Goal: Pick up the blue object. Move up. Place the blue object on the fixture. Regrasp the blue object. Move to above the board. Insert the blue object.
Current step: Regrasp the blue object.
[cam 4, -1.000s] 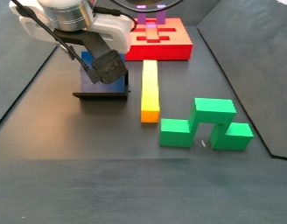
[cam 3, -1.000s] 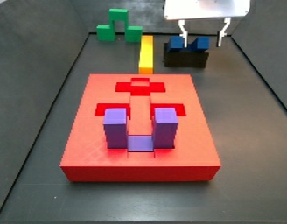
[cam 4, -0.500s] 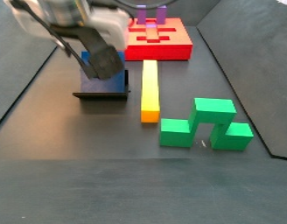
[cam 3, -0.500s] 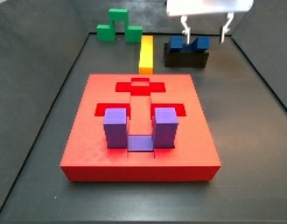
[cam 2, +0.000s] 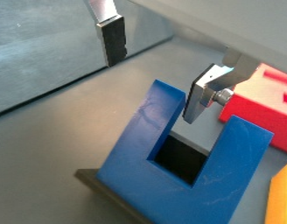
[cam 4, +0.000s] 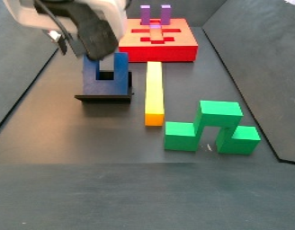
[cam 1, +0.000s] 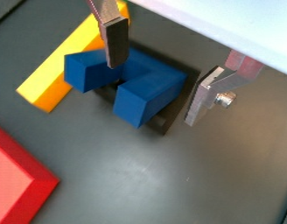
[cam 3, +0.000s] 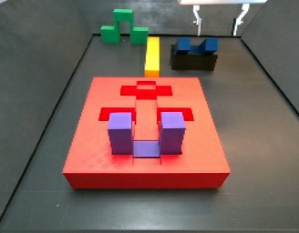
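Observation:
The blue object (cam 3: 197, 44) sits on the black fixture (cam 3: 195, 62) with its two prongs pointing up, seen in both side views (cam 4: 108, 72). My gripper (cam 3: 221, 25) hangs open above it, touching nothing. In both wrist views the fingers (cam 1: 115, 39) stand apart on either side of one prong of the blue object (cam 1: 125, 80) and above it, with clear space between a pad (cam 2: 112, 42) and the blue prongs (cam 2: 187, 166). The red board (cam 3: 146, 136) lies nearer the front with a purple U-shaped block (cam 3: 146, 135) set in it.
A yellow bar (cam 3: 153, 55) lies between the fixture and the green blocks (cam 3: 121, 27) at the back. In a side view the yellow bar (cam 4: 154, 90) lies right beside the fixture (cam 4: 104, 96), with the green blocks (cam 4: 216, 126) beyond its end.
My gripper has risen straight up from around one prong of the blue object. The blue object stays on the fixture.

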Controlling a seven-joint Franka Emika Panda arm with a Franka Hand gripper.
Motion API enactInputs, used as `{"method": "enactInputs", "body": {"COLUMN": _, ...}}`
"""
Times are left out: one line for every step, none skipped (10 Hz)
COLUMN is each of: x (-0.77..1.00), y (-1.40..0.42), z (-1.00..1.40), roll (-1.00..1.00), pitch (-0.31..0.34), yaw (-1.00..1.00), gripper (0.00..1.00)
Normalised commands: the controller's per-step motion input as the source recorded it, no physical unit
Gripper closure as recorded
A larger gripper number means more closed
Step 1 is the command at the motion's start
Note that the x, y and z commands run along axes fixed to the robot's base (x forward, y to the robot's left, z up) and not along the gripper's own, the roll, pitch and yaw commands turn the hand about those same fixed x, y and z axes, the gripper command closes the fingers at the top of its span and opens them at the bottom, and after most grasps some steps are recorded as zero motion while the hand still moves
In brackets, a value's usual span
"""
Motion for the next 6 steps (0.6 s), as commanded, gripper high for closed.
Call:
{"method": "enactInputs", "body": {"x": 0.12, "y": 0.0, "z": 0.19, "roll": 1.0, "pitch": 0.049, "yaw": 0.1, "gripper": 0.0}}
{"method": "enactInputs", "body": {"x": 0.14, "y": 0.0, "z": 0.19, "roll": 1.0, "pitch": 0.054, "yaw": 0.14, "gripper": 0.0}}
{"method": "enactInputs", "body": {"x": 0.11, "y": -0.09, "z": 0.13, "roll": 1.0, "pitch": 0.046, "yaw": 0.18, "gripper": 0.0}}
{"method": "enactInputs", "body": {"x": 0.15, "y": -0.21, "z": 0.04, "roll": 1.0, "pitch": 0.023, "yaw": 0.25, "gripper": 0.0}}
{"method": "enactInputs", "body": {"x": 0.08, "y": -0.21, "z": 0.0, "roll": 1.0, "pitch": 0.0, "yaw": 0.3, "gripper": 0.0}}
{"method": "enactInputs", "body": {"x": 0.03, "y": -0.17, "z": -0.03, "roll": 1.0, "pitch": 0.0, "yaw": 0.33, "gripper": 0.0}}
